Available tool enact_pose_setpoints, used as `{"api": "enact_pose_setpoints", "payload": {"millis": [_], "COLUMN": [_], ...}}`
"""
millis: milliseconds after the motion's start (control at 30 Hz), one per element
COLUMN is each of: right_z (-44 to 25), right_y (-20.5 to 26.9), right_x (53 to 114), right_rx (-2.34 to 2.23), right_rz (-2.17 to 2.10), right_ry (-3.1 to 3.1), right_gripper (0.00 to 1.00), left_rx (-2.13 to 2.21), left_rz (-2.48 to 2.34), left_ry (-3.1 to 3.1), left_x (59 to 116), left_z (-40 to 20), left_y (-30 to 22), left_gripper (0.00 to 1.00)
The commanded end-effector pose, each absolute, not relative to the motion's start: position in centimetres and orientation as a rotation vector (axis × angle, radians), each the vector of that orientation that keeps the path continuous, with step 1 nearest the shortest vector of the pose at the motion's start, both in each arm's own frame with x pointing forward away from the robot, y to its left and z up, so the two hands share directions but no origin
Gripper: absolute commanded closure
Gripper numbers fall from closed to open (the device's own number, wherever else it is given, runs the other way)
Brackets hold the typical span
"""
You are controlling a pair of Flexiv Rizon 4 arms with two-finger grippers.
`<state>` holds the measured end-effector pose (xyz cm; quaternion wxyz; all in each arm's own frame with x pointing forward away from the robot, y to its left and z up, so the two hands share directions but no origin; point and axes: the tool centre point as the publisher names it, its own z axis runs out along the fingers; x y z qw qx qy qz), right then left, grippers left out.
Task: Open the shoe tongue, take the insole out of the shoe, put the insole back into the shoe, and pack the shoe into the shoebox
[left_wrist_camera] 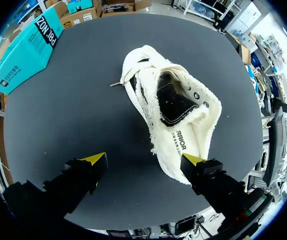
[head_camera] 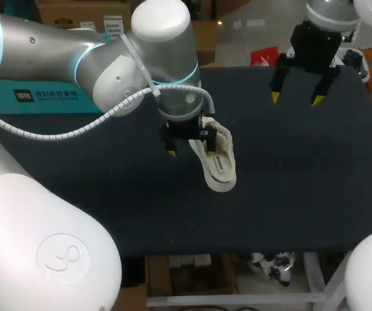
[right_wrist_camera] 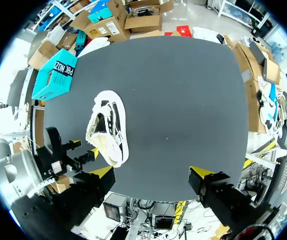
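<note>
White fuzzy shoe (head_camera: 217,161) on dark table (head_camera: 302,181). Left pincer (left_wrist_camera: 144,160) released, low over table, one yellow tip just beside shoe. Right pincer (head_camera: 295,98) released, raised, well apart from shoe. Teal shoebox (head_camera: 37,97) well apart from shoe.

A white shoe (left_wrist_camera: 173,115) lies mid-table (left_wrist_camera: 83,100), its opening facing the camera. The left gripper (left_wrist_camera: 144,160) hangs spread wide, one yellow tip just beside it. A teal shoebox (left_wrist_camera: 28,52) sits at a far corner.
</note>
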<state>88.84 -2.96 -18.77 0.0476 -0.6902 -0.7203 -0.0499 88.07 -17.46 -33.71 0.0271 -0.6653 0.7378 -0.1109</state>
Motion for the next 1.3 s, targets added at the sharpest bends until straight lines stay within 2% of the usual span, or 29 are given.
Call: {"api": "enact_pose_setpoints", "payload": {"millis": [33,367,400,433,467,500,533,567,967,1300], "right_z": [-18.7,-19.0,-19.1,-19.1,-19.1,-19.1,-19.1,-19.1,-19.1,-19.1], "right_y": [-3.4,-3.3,-3.4,-3.4,-3.4,-3.4,-3.4,-3.4,-3.4,-3.4], "right_x": [87.7,87.4,87.4,87.4,87.4,87.4,87.4,87.4,87.4,87.4], "right_rx": [-2.065,-1.832,-1.827,-1.827,-1.827,-1.827,-1.827,-1.827,-1.827,-1.827], "right_rz": [-0.200,-0.135,-0.119,-0.119,-0.119,-0.119,-0.119,-0.119,-0.119,-0.119], "right_ry": [-2.311,-2.652,-2.652,-2.652,-2.652,-2.652,-2.652,-2.652,-2.652,-2.652], "right_gripper": [0.00,0.00,0.00,0.00,0.00,0.00,0.00,0.00,0.00,0.00], "left_rx": [-2.103,-2.231,-2.235,-2.244,-2.253,-2.255,-2.264,-2.271,-2.291,-1.981], "left_rz": [-0.328,-0.370,-0.368,-0.377,-0.380,-0.376,-0.378,-0.380,-0.395,-0.585], "left_ry": [2.221,2.102,2.100,2.104,2.094,2.089,2.085,2.077,2.054,2.273], "left_x": [88.9,91.0,91.2,91.3,91.5,91.7,91.8,91.8,92.1,92.6], "left_z": [-35.1,-35.0,-35.1,-35.1,-35.1,-35.1,-35.1,-35.1,-34.9,-30.4], "left_y": [-18.9,-19.2,-19.3,-19.3,-19.4,-19.5,-19.5,-19.6,-19.3,-17.2], "left_gripper": [0.00,0.02,0.08,0.24,0.46,0.63,0.86,1.00,1.00,1.00]}}
